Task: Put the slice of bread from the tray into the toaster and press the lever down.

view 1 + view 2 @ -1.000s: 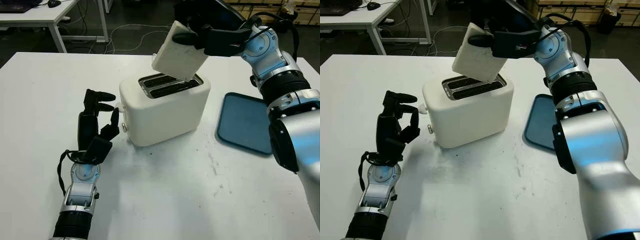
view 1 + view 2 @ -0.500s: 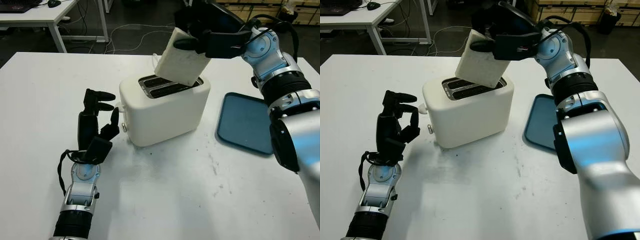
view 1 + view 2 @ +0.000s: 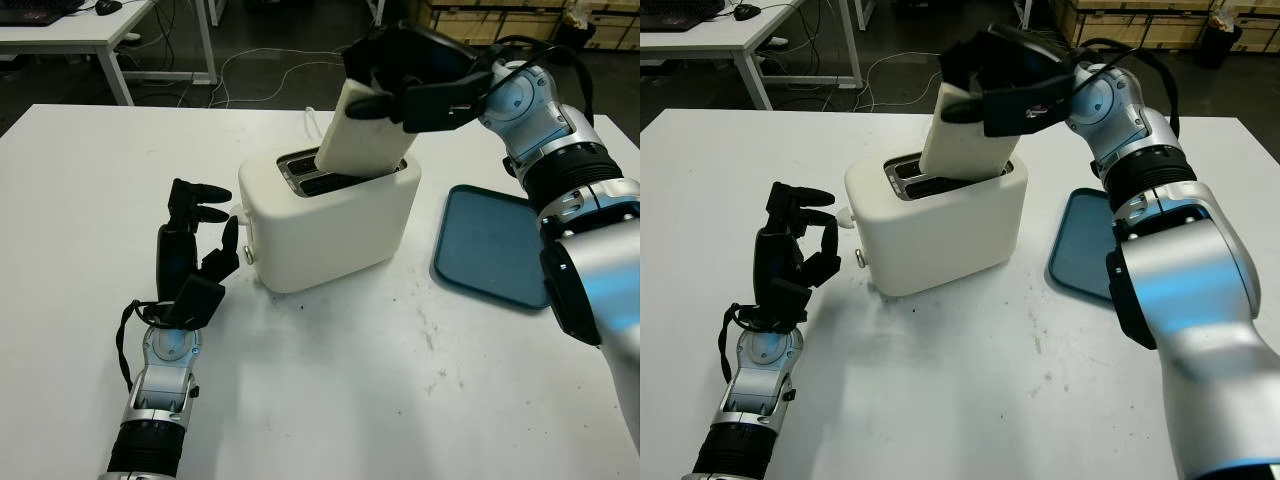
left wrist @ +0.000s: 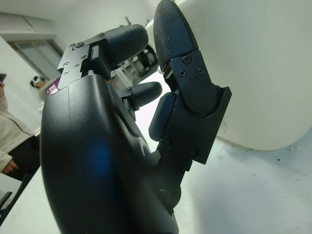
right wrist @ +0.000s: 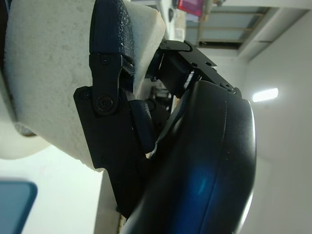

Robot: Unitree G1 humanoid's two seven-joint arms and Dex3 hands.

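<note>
Table: I see the white table (image 3: 330,400) filling most of the head views, with everything I need on it.
Toaster: the white two-slot toaster (image 3: 330,215) stands at centre frame, slightly left of middle, slots facing up.
Tray: the blue tray (image 3: 490,245) lies at the right of the frame, apart from the toaster and with nothing on it that I can see.
Bread: the slice of bread (image 3: 360,130) stands tilted, top leaning right, with its lower edge entering one of the slots; I cannot tell for sure which slot. Most of the slice is above the toaster top.
Right hand: my right hand (image 3: 410,80) is at upper centre-right, above the toaster, its fingers closed on the upper part of the slice; the right wrist view shows a finger (image 5: 109,58) pressed against the crumb face.
Left hand: my left hand (image 3: 190,250) is at left of centre, just beside the toaster's left end, holding nothing, fingers curled.
Lever: the small white knob (image 3: 238,213) on the toaster's left end, close to my left fingertips, looks like the lever; it appears up.
Step in hand: I judge this as mid-insertion, bread started but not seated.
Next move: I would straighten the slice, lower it, let go, then bring the left hand onto the lever and push down.
</note>
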